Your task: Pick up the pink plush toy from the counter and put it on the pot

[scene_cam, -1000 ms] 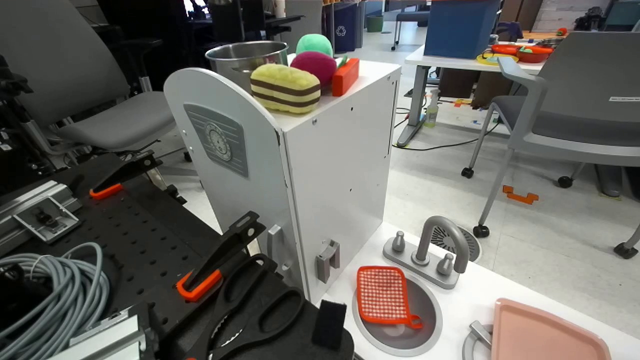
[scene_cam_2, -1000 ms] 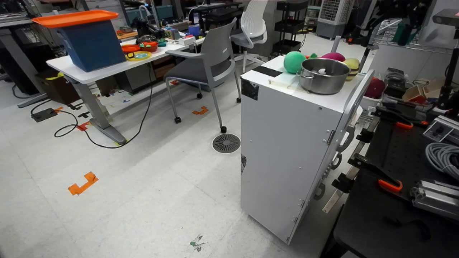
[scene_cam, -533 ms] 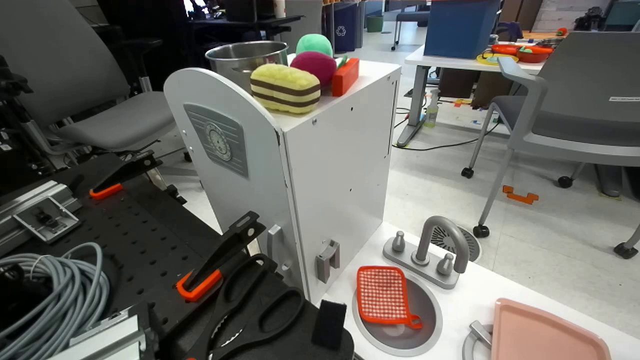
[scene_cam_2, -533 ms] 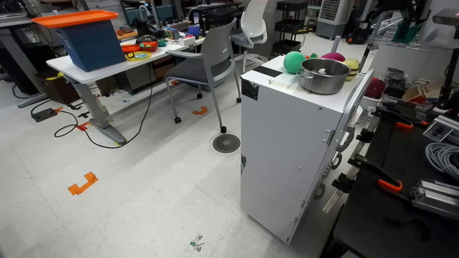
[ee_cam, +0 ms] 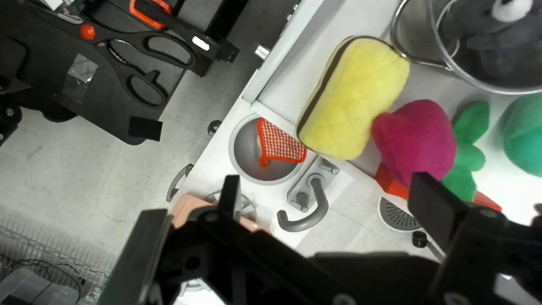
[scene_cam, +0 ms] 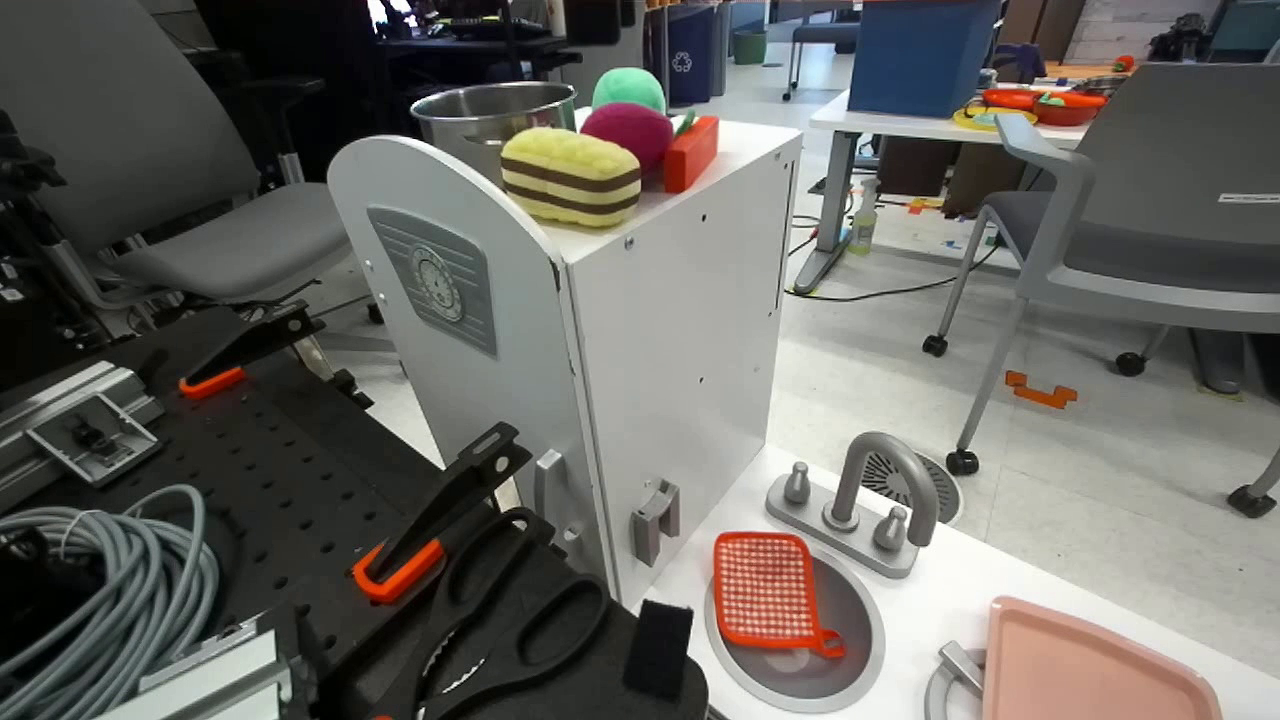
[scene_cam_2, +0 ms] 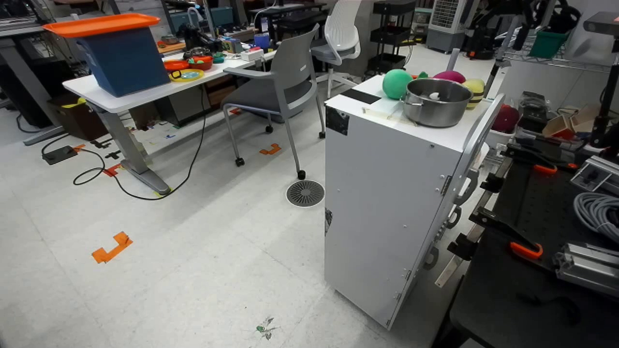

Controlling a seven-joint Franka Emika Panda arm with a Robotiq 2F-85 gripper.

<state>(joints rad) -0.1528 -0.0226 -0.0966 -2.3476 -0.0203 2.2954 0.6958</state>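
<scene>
The pink plush toy (scene_cam: 628,135) sits on the counter (scene_cam: 755,140), the white unit's top, behind the yellow-and-brown plush (scene_cam: 570,178). It also shows in the wrist view (ee_cam: 417,140), resting by the red-orange block. The grey metal pot (scene_cam_2: 437,111) stands on the counter, and its rim shows in the wrist view (ee_cam: 487,83). A dark grey thing with a white part (ee_cam: 512,10) lies inside it. My gripper (ee_cam: 327,188) is open and empty, above the scene. The pink plush shows beyond the right fingertip. A dark gripper part (scene_cam: 595,20) shows at the top of an exterior view.
A green ball (scene_cam_2: 396,84) sits beside the pot. A red-orange block (scene_cam: 692,155) with green leaves (ee_cam: 465,163) lies by the pink plush. Below are the grey faucet (scene_cam: 890,480), the sink with a checkered mitt (scene_cam: 765,590), and a black table with clamps (scene_cam: 440,510).
The dark gripper part has come into view at the top of an exterior view. Dark arm parts at the top right have shifted left in an exterior view. The counter objects have not moved.
</scene>
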